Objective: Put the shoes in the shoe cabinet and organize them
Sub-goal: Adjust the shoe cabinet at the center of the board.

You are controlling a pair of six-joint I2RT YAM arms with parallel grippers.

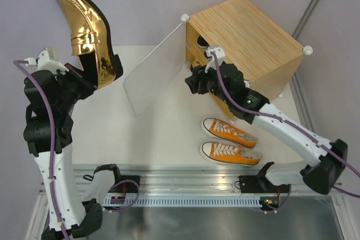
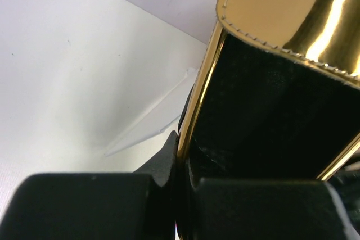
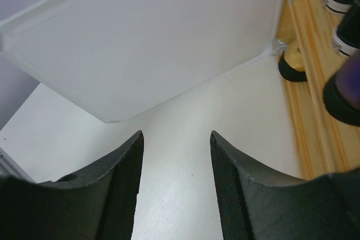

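Left gripper [image 1: 94,76] clamped the gold pump [image 1: 84,21] aloft for shelving; right gripper [image 3: 175,139] hovered, jaws apart, by the shoe cabinet [image 1: 247,32].

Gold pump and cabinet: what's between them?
The cabinet's open door, over bare table, stands between it and the gold pump; the top view shows it.

orange sneakers [image 1: 229,131] 2 | gold pump [image 1: 84,26] 1, maybe 2 | cabinet [image 1: 247,32] 1
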